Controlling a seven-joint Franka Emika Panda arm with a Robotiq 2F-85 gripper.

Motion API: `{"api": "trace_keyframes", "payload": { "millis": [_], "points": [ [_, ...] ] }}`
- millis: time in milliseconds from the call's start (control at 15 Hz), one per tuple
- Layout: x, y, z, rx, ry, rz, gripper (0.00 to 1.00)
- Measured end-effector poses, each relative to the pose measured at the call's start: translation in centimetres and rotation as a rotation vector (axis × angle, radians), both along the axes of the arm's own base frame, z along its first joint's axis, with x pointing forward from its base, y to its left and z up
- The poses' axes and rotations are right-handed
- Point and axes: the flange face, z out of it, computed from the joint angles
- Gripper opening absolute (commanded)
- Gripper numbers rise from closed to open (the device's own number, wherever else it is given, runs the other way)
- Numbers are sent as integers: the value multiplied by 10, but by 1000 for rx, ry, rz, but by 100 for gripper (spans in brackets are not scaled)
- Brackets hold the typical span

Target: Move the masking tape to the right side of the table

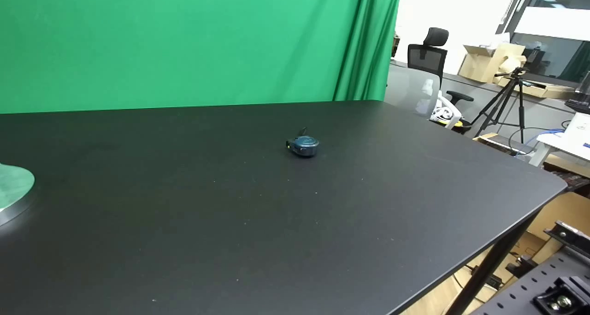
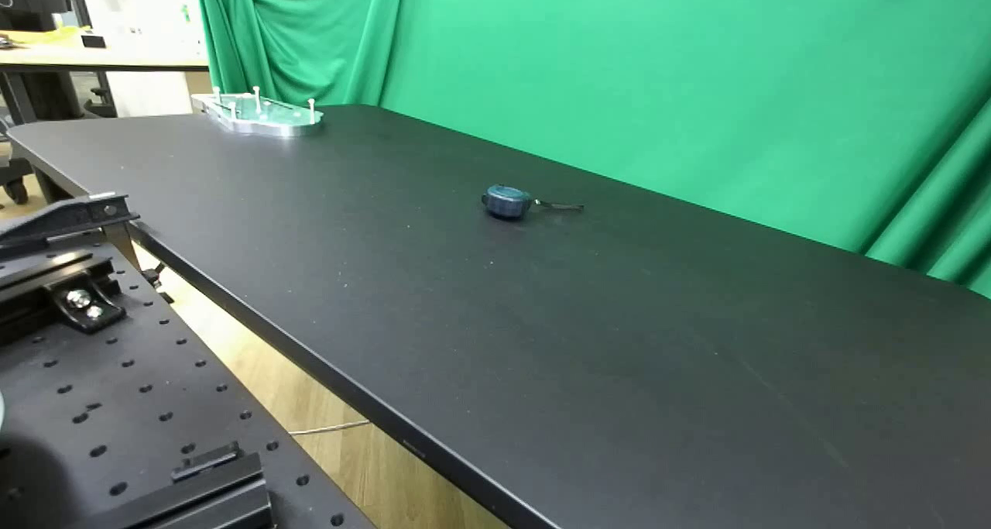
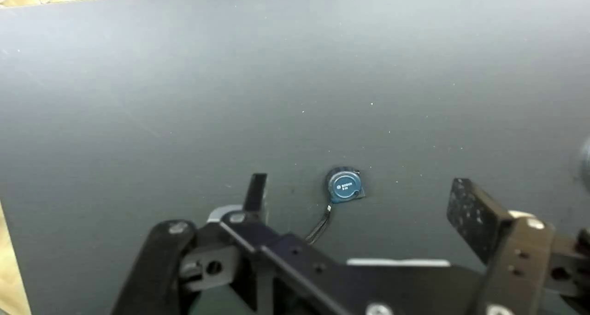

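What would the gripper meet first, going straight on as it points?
Probably the tape measure, framed by the open gripper in the wrist view, or the table beside it; depth is unclear.

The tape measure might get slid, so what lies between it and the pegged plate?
In an exterior view, only black tabletop shows between the tape measure and the pegged plate; that stretch is bare.
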Motion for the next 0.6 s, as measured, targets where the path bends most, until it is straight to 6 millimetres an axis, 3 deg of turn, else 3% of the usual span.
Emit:
{"api": "trace_keyframes", "payload": {
  "millis": [333, 600],
  "points": [
    [12, 0, -11, -26, -15, 20, 100],
    [42, 2, -52, -55, -32, 67, 100]
  ]
}}
